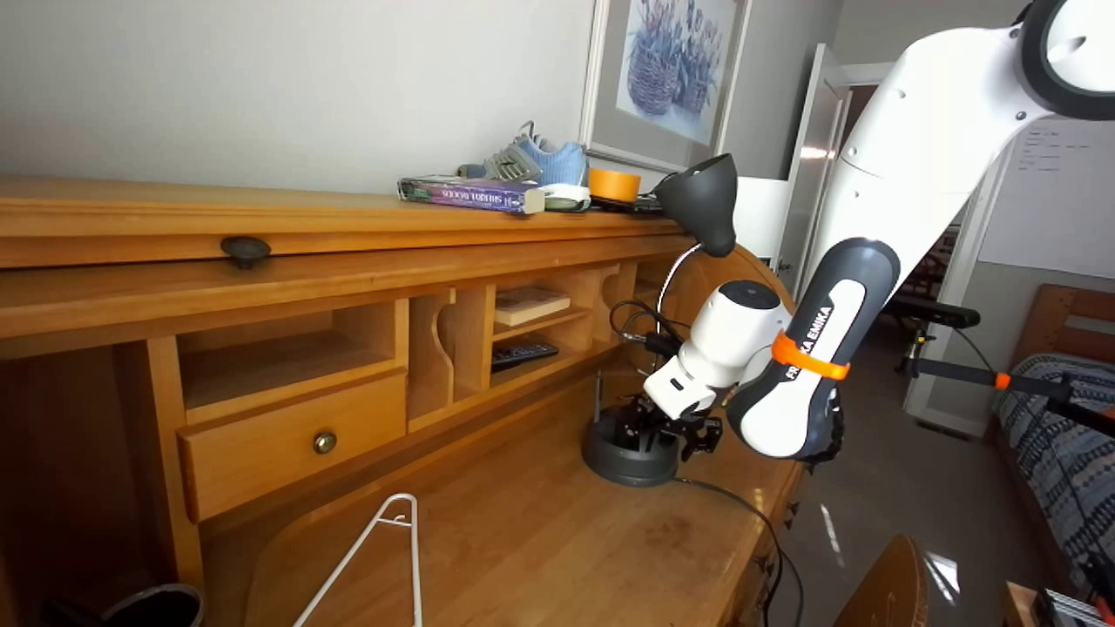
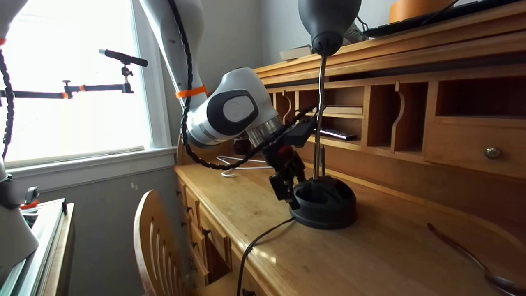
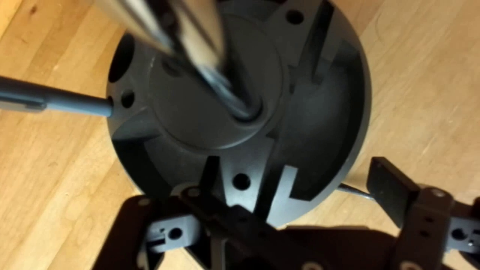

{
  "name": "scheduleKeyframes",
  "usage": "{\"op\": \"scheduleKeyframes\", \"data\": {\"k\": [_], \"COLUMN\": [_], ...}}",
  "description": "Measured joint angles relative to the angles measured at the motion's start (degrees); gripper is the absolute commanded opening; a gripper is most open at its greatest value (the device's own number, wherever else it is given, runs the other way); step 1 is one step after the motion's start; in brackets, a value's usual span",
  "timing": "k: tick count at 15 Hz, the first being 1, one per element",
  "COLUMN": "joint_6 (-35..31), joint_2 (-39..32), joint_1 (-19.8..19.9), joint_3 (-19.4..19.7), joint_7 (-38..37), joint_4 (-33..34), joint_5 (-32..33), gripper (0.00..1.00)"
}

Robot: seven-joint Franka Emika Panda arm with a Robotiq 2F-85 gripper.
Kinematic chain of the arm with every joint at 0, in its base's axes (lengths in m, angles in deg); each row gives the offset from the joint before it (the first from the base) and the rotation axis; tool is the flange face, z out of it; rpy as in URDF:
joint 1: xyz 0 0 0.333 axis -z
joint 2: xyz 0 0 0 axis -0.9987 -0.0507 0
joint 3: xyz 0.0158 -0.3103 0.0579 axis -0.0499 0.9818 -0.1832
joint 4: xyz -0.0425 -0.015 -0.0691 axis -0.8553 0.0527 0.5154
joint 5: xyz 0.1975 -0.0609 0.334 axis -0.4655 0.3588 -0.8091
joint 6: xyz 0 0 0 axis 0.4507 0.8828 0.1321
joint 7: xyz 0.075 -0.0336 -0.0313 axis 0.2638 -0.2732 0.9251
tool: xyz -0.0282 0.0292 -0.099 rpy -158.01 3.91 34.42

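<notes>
Two fingers (image 3: pixel 392 189) of the pincer (image 3: pixel 300 176) stand wide apart, gripping nothing, at the lamp base (image 3: pixel 202 125); before closing, keep both clear of the cord (image 3: pixel 356 192).

Matt, smooth plastic lamp base (image 2: pixel 326 213)

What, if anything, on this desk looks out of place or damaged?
A blue shoe sits atop the desk hutch beside a book, an unusual spot for footwear, and a white hanger lies loose on the desktop, where hangers seldom belong. I can see a dark, blotchy patch on the desktop near the lamp base; the lamp by the open gripper stands upright.
</notes>
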Motion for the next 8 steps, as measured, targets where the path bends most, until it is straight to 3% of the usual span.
{"op": "scheduleKeyframes", "data": {"k": [3, 8], "joint_6": [0.0, 0.0], "joint_2": [-0.2, -1.7], "joint_1": [-2.0, -8.6], "joint_3": [3.7, 13.7], "joint_7": [0.0, 0.0], "joint_4": [-0.2, -1.7], "joint_5": [2.2, 4.5], "gripper": [1.00, 1.00]}}
